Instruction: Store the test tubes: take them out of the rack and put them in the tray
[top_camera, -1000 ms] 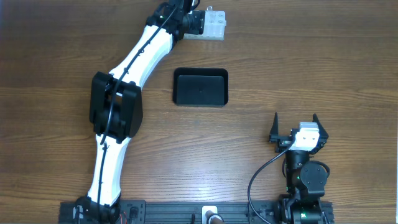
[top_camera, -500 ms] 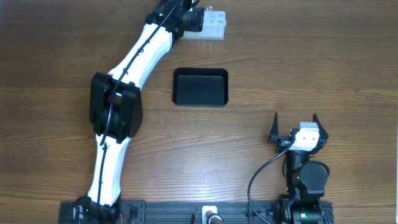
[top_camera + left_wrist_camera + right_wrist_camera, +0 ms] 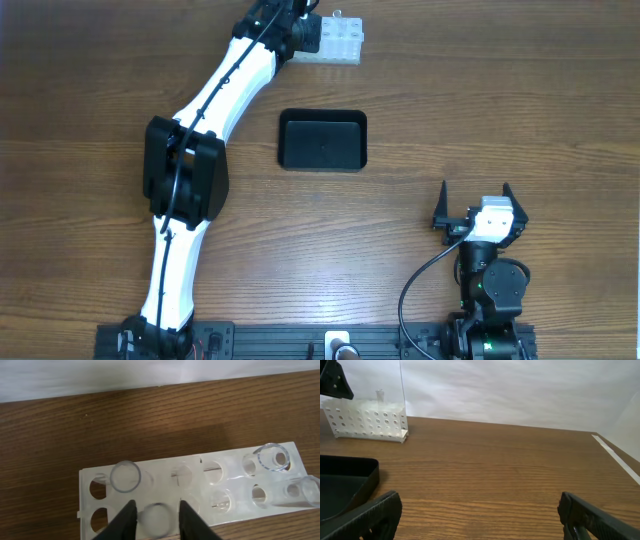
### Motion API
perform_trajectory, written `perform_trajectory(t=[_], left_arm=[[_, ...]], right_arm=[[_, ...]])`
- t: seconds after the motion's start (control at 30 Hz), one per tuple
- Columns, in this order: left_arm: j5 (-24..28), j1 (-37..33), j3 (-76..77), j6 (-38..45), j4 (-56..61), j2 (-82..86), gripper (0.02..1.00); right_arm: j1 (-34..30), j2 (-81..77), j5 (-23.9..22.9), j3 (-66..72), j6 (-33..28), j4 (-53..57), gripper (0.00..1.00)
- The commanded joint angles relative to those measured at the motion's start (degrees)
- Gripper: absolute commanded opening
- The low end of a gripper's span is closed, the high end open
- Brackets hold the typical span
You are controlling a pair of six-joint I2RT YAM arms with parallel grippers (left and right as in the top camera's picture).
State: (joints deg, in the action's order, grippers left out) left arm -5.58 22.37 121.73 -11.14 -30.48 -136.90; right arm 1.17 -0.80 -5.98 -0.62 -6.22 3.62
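Overhead view of a wooden table (image 3: 500, 100) with two robot arms based at its 6 o'clock edge. The left arm stretches diagonally to a white test tube rack (image 3: 338, 42) at 12 o'clock. An empty black tray (image 3: 300, 150) sits near the centre, on the 6 o'clock side of the rack and apart from it. The right gripper (image 3: 472, 205) sits at about 4 o'clock, jaws spread wide and holding nothing. In the left wrist view, the left gripper (image 3: 156, 505) hangs directly over the rack. Its jaws are parted and straddle the rim of one clear tube, the targeted tube (image 3: 156, 521), with only a sliver of gap on each side; it does not look clamped yet. A second tube (image 3: 125, 476) stands in the adjoining hole, just beside one jaw. A third tube (image 3: 272, 456) stands at the rack's far end, and a fourth tube (image 3: 306, 491) near it appears to lean, though its outline is hard to read. Every tube seen is in the rack; none is in the tray. Likely risks: closing off-centre could shove the targeted tube against its hole and drag the light rack. The jaw nearest the second tube could knock or snag it. A grip on the smooth rim alone could slip. A tilted lift could bind the tube, raising or tipping the rack and spilling the others.
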Motion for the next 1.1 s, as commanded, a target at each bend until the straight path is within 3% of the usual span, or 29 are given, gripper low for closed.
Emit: perform_trajectory(t=[0.03,1.1], left_arm=[[-0.5,-0.4,1.2,0.4,0.0,-0.7,0.185],[-0.5,-0.4,1.2,0.5,-1.6,7.4,0.042]], right_arm=[[0.3,0.5,0.3,0.3,-0.1,0.2,0.993],[0.3,0.5,0.3,0.3,-0.1,0.2,0.991]])
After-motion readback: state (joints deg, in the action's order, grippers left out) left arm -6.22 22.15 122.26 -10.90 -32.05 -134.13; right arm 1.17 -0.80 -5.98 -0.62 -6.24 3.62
